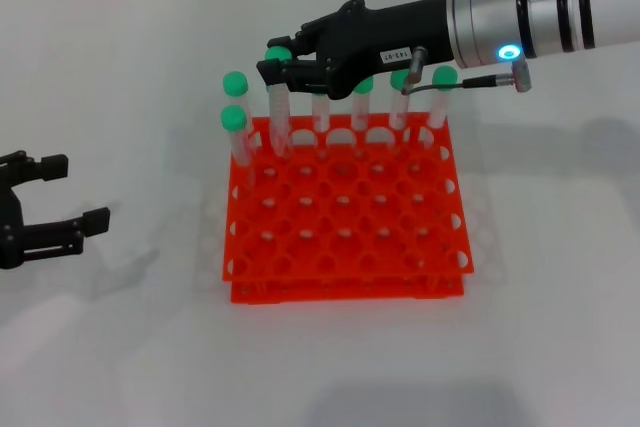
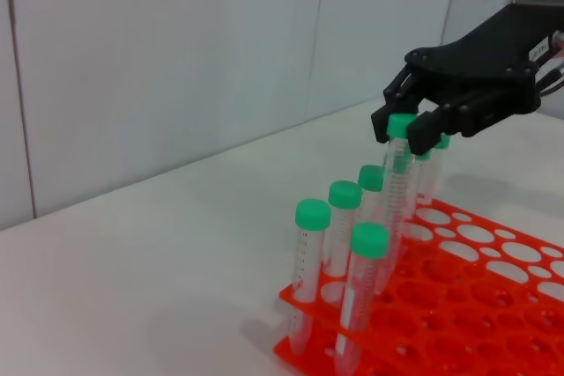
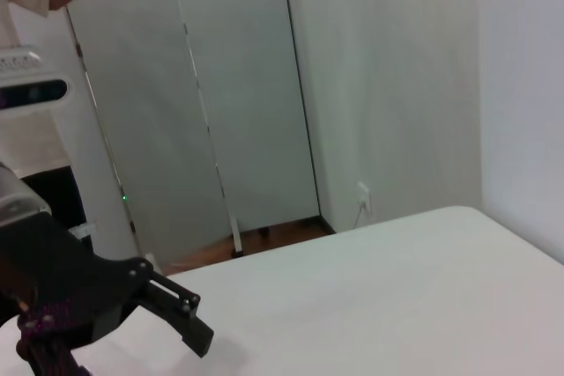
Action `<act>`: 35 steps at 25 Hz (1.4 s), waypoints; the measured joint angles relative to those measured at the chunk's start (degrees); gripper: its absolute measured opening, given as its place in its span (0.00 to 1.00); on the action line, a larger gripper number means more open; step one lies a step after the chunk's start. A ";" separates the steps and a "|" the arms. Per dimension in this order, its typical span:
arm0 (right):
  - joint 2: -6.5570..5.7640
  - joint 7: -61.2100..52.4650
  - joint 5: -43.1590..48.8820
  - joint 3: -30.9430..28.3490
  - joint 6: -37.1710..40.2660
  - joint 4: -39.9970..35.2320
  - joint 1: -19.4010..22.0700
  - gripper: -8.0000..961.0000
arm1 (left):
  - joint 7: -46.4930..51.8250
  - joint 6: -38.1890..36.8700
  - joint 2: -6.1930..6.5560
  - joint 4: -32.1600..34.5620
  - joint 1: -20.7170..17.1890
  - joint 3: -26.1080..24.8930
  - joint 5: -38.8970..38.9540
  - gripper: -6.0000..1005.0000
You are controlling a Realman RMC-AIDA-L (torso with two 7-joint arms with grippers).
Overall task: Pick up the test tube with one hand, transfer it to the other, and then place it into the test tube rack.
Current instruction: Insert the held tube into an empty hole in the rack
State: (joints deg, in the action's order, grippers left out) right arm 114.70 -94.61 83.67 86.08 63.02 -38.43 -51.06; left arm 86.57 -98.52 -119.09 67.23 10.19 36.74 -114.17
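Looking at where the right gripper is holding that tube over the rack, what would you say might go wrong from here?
The right gripper pinches the test tube at its green cap; its lower end is already in the test tube rack, so a tilted release might leave it leaning. Neighbouring tubes stand close behind, and the gripper could knock them while withdrawing. The left gripper sits open, well aside.

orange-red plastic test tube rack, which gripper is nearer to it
Right. The right gripper is above the orange-red plastic test tube rack's far row, at a green-capped clear tube. The left gripper sits off to the rack's left, apart.
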 joint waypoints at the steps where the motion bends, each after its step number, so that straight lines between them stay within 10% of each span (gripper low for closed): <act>1: -0.01 -0.13 0.22 -0.02 0.00 -0.02 -0.02 0.27 | 0.00 0.00 0.00 0.00 0.04 0.00 0.00 0.89; 35: 0.61 -0.94 3.83 1.45 -2.18 1.39 -0.93 0.27 | -0.83 0.09 0.09 -0.82 1.85 0.00 -1.59 0.89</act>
State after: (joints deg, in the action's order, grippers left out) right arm 115.31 -95.56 87.50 87.52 60.83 -37.04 -51.99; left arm 85.74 -98.43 -119.00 66.40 12.05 36.74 -115.77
